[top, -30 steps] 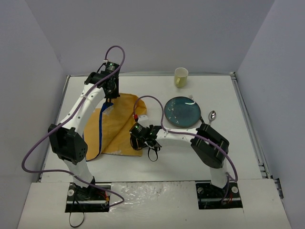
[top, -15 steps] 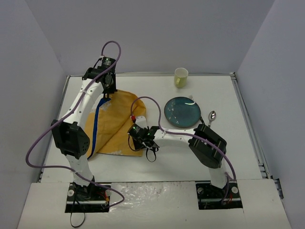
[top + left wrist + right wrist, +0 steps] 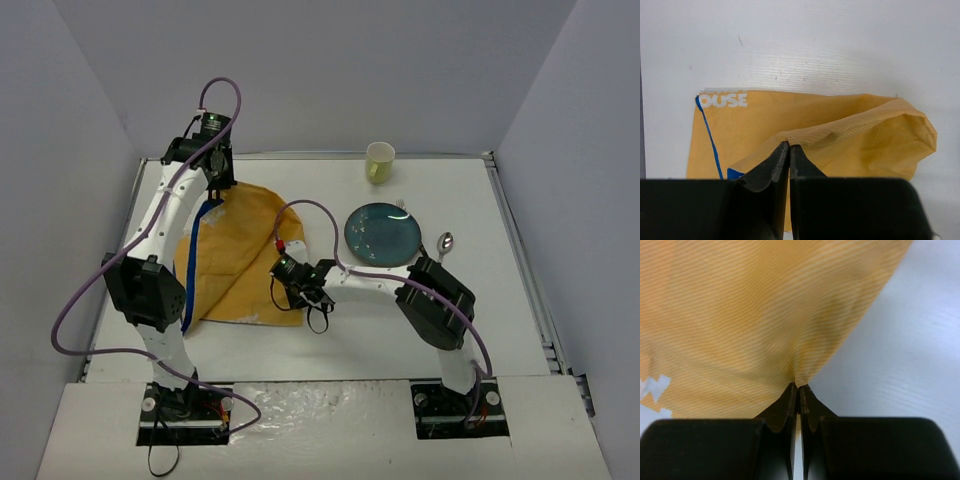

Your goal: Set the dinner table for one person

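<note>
An orange-yellow cloth mat [image 3: 245,255] with a blue edge and white print lies partly folded on the white dinner table [image 3: 330,335], left of centre. My left gripper [image 3: 215,180] is shut on a raised fold at the mat's far edge [image 3: 789,143]. My right gripper [image 3: 298,285] is shut on the mat's near right edge [image 3: 799,385]. A teal plate [image 3: 382,235] sits right of the mat. A fork [image 3: 402,208] shows at its far rim and a spoon [image 3: 444,244] lies to its right. A pale yellow mug [image 3: 379,161] stands at the back.
Grey walls enclose the table on three sides. The table's metal rim [image 3: 515,235] runs along the right edge. Purple cables loop over both arms.
</note>
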